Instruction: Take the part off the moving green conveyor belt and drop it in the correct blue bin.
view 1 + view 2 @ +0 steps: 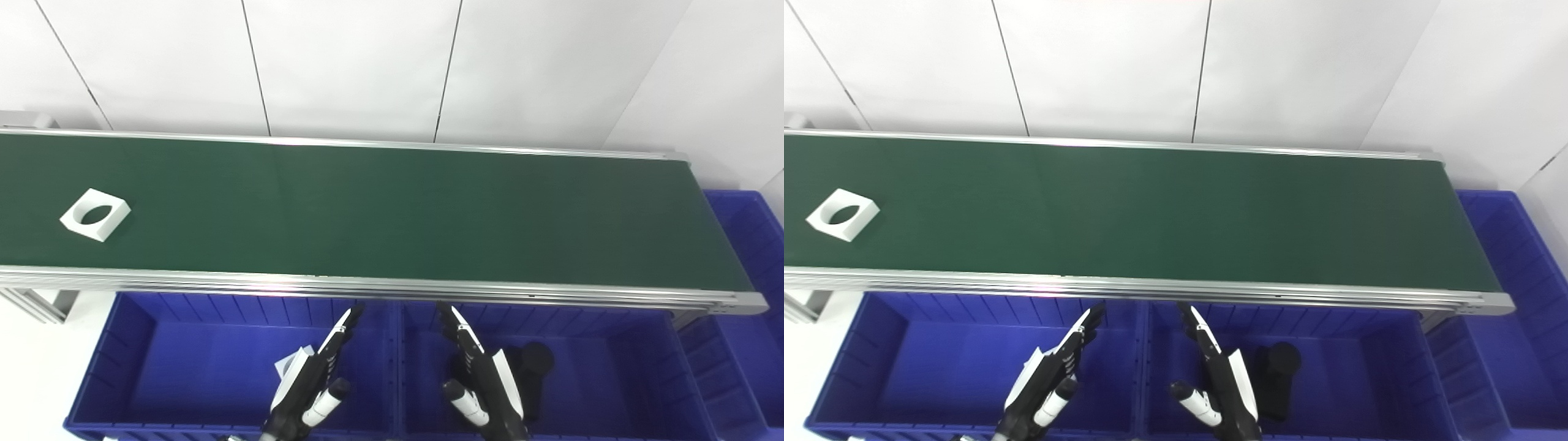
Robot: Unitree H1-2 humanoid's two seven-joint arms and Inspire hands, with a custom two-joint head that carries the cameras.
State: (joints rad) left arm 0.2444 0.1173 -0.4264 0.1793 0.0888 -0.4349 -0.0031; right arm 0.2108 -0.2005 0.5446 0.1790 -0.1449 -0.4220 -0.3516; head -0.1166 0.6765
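On green conveyor belt (392,208), far left: white part (95,214). Left hand (312,376), right hand (481,380) empty, fingers spread, above blue bins (141,367).

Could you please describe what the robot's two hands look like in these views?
Both the left hand and the right hand are alike: slim black fingers, glossy white shell plates along the backs, and a white thumb tipped in black. No cables or markings can be made out.

Both arms are cut off by the bottom edge. Behind the left hand (312,380), a white part (294,361) peeks out, mostly hidden. Beside the right hand's (484,380) fingers, a black part (531,361) is half hidden. The conveyor belt (367,208) runs off the left edge.
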